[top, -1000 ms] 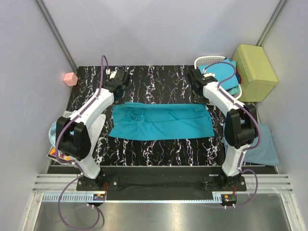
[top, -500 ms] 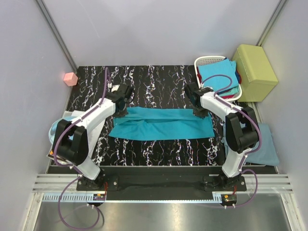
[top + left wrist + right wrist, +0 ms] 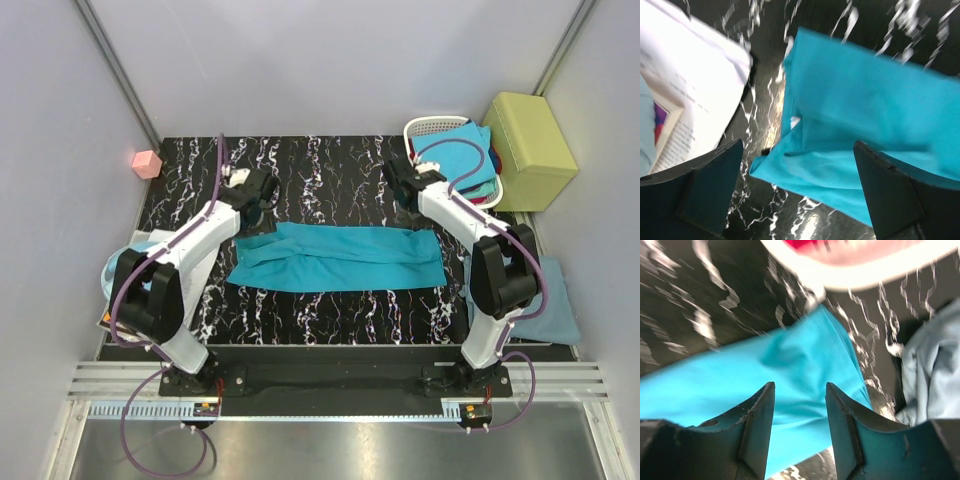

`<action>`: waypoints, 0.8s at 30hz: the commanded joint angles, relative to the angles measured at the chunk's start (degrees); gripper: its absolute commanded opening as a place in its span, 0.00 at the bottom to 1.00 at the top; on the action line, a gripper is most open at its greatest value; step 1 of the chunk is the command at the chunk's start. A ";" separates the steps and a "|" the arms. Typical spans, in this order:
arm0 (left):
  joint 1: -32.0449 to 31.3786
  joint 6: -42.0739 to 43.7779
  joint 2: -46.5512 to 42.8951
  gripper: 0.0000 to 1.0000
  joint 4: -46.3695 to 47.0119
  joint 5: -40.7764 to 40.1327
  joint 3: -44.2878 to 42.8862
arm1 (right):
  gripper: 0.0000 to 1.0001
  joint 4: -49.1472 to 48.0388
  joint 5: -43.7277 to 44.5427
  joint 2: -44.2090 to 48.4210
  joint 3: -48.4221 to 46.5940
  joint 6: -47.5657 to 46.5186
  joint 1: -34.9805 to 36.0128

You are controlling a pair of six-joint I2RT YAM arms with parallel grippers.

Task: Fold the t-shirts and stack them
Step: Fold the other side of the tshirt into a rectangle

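A large teal t-shirt (image 3: pixel 335 257) lies on the black marbled table as a long folded band. My left gripper (image 3: pixel 262 195) hovers just beyond the shirt's far left corner (image 3: pixel 865 110). Its jaws stand wide open with nothing between them (image 3: pixel 800 200). My right gripper (image 3: pixel 405 200) hangs over the far right end of the shirt (image 3: pixel 790 360), jaws apart and empty (image 3: pixel 800 386). More t-shirts, bright blue (image 3: pixel 455 160) on top and red below, fill the white basket (image 3: pixel 425 127). A dusty grey-blue t-shirt (image 3: pixel 555 305) lies at the right edge, also in the right wrist view (image 3: pixel 935 365).
A yellow-green padded box (image 3: pixel 528 150) stands at the back right beside the basket. A pink cube (image 3: pixel 147 163) sits off the table's far left corner. White printed paper (image 3: pixel 200 262) (image 3: pixel 690 75) lies at the left edge, close to the shirt's left end.
Both grippers carried the shirt's far edge a little toward the near side. They then opened and let go.
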State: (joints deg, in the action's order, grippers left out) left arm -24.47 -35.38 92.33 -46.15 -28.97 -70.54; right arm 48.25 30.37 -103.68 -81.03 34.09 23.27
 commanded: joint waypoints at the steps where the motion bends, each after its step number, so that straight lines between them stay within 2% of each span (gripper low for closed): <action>1: -0.32 1.53 -2.52 0.99 1.77 -4.52 -8.36 | 0.52 -1.05 -0.22 2.87 -9.38 -2.97 0.37; 4: -0.32 2.59 0.72 0.95 2.55 -1.71 -11.27 | 0.46 -0.79 -3.03 2.08 -11.07 -3.06 0.29; 5: -0.32 2.77 1.70 0.89 2.99 -0.48 -11.72 | 0.36 -0.88 -3.91 1.82 -10.90 -2.97 0.29; 7: -0.40 2.42 4.76 0.80 4.22 3.30 -12.60 | 0.28 -0.88 -5.75 0.85 -9.94 -2.45 0.37; 8: -0.40 2.24 5.92 0.75 4.75 4.44 -12.86 | 0.19 -0.79 -6.11 0.41 -9.41 -2.36 0.29; 9: -0.49 2.07 6.97 0.62 4.67 6.54 -13.21 | 0.15 -0.88 -6.90 -0.20 -8.97 -2.44 0.29; 11: -0.75 1.98 9.79 0.49 4.84 7.79 -13.74 | 0.10 -0.96 -7.25 -0.47 -7.30 -2.27 0.29; 12: -0.93 2.15 10.49 0.39 5.02 9.01 -13.66 | 0.08 -1.14 -7.08 -0.73 -6.77 -2.36 0.37; 14: -1.11 2.42 12.25 0.30 5.63 10.33 -12.96 | 0.07 -1.23 -6.82 -1.00 -5.45 -2.45 0.37; 15: -1.19 2.59 13.13 0.23 5.89 11.12 -12.34 | 0.06 -1.40 -6.55 -1.43 -4.75 -2.45 0.29; 19: -1.28 3.03 14.63 0.13 6.34 13.06 -11.28 | 0.05 -1.58 -7.08 -2.58 -4.04 -1.92 0.29; 24: -1.37 3.99 14.98 0.11 6.34 13.68 -9.88 | 0.06 -1.23 -9.27 -4.60 -3.34 -0.87 0.29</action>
State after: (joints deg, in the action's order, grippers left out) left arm -25.65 -32.67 107.90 -41.85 -17.21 -81.01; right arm 46.96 23.05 -107.26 -84.97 31.86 23.27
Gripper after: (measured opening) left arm 0.121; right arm 0.056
